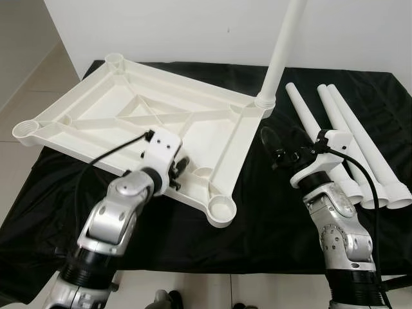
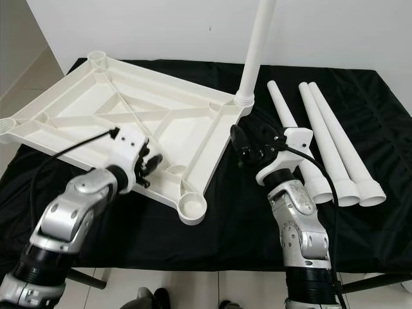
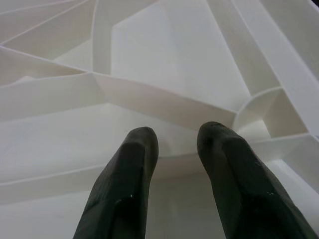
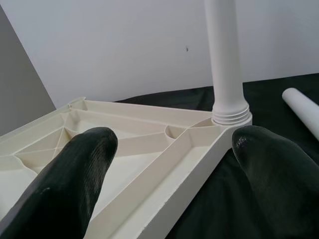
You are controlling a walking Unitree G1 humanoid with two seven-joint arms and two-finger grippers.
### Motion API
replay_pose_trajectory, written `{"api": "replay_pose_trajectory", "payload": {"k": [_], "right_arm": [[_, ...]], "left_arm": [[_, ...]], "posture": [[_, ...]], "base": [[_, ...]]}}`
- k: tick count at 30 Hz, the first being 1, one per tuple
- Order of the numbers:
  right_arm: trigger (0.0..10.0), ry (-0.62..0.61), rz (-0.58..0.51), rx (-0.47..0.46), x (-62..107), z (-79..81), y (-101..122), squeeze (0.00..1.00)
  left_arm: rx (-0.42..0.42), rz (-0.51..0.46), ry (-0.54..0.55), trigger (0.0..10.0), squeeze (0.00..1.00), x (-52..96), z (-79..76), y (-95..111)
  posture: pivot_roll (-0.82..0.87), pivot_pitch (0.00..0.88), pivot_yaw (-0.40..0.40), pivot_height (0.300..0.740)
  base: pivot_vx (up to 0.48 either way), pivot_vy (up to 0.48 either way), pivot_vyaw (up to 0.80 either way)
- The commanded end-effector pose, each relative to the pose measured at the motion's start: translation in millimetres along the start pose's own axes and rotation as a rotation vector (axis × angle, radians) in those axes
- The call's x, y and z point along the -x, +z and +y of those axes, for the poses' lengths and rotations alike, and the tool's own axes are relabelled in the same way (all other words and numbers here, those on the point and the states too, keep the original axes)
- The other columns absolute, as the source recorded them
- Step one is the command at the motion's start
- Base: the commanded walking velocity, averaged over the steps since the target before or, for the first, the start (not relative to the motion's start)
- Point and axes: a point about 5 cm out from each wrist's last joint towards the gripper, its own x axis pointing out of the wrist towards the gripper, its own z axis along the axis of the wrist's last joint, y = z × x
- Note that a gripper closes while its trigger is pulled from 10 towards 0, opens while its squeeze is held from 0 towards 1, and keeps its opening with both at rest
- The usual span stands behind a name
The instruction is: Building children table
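On the black cloth, the white ribbed plastic tabletop (image 1: 161, 122) is lying upside down with one white tubular leg (image 1: 281, 55) standing in its corner socket; three loose white legs (image 1: 347, 138) are waiting beside it. The left gripper (image 1: 179, 172) is moving slightly parted over the tabletop's ribs, the right gripper (image 2: 248, 147) hovering wide open, both holding nothing.

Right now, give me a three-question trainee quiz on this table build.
1. How many legs stand screwed into the tabletop?
2. True or false: the loose legs lie on the robot's left.
3. Which gripper is over the tabletop's ribs: A left gripper, B right gripper?

Key:
1. One, the upright leg at the far corner; three sockets are empty.
2. False; they lie on the right, on the black cloth.
3. A, fingers open.
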Motion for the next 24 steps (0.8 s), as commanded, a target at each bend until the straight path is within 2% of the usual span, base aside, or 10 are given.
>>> {"api": "replay_pose_trajectory", "payload": {"k": [1, 3, 4, 9, 12, 14, 18, 24], "right_arm": [[10.0, -0.005, -0.011, 0.010, -0.5, -2.0, 2, 0.00], [10.0, -0.006, -0.019, 0.030, -2.8, -4.5, 5, 0.00], [10.0, -0.006, -0.019, 0.030, -2.8, -4.5, 5, 0.00], [10.0, -0.003, -0.025, 0.054, -5.0, -8.6, 10, 0.00], [10.0, -0.002, -0.030, 0.067, -5.7, -10.9, 13, 0.00], [10.0, -0.002, -0.030, 0.067, -5.7, -10.9, 13, 0.00], [10.0, -0.010, -0.047, 0.075, -7.4, -14.2, 18, 0.00], [10.0, -0.013, -0.055, 0.082, -7.2, -14.9, 20, 0.00]], "left_arm": [[-0.024, 0.012, 0.000, 10.0, 0.00, 2.1, -1.9, -1], [-0.097, 0.011, -0.075, 10.0, 0.00, 3.4, -17.3, -1], [-0.097, 0.011, -0.075, 10.0, 0.00, 3.4, -17.3, -1], [-0.185, 0.007, -0.179, 10.0, 0.00, 2.6, -37.3, 1], [-0.216, 0.008, -0.241, 10.0, 0.00, 1.6, -49.3, 0], [-0.216, 0.008, -0.241, 10.0, 0.00, 1.6, -49.3, 0], [-0.285, -0.001, -0.329, 10.0, 0.00, 0.5, -67.2, 1], [-0.308, -0.014, -0.373, 10.0, 0.00, -2.5, -78.3, 4]], "posture": [[-0.06, 0.143, 0.010, 0.740], [-0.06, 0.144, 0.009, 0.740], [-0.06, 0.144, 0.009, 0.740], [-0.06, 0.144, 0.013, 0.740], [-0.06, 0.143, 0.013, 0.740], [-0.06, 0.143, 0.013, 0.740], [-0.07, 0.141, 0.017, 0.740], [-0.08, 0.137, 0.019, 0.740]], "base": [[0.000, 0.000, 0.00], [0.000, 0.000, 0.00], [0.000, 0.000, 0.00], [0.000, 0.000, 0.00], [0.000, 0.000, 0.00], [0.000, 0.000, 0.00], [0.000, 0.000, 0.00], [0.000, 0.000, 0.00]]}}
